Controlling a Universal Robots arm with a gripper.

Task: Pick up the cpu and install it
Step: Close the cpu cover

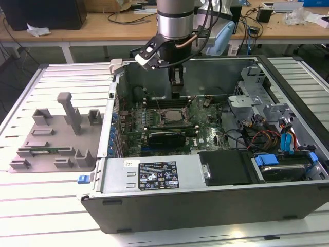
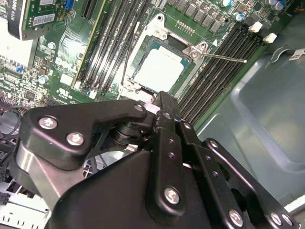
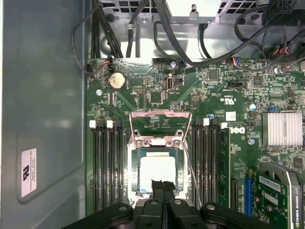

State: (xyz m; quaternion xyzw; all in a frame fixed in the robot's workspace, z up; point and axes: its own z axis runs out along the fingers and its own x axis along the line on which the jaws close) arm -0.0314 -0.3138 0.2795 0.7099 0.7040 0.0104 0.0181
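1. Slatted white surface (image 1: 61,77) carries an open computer case (image 1: 216,190); a grey fixture tray (image 1: 51,139) lies near the edge at the exterior view's left.
2. The cpu (image 3: 157,172) lies in the motherboard (image 3: 157,95) socket, with the socket frame (image 3: 160,113) raised.
3. The hand (image 3: 162,184), fingers pressed together and holding nothing, is at one edge of the cpu; contact cannot be determined.

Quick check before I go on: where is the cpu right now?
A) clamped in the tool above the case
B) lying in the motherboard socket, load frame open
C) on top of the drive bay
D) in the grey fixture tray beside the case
B: in the first wrist view the cpu lies flat in the socket on the motherboard, load frame swung open, tool at its edge.
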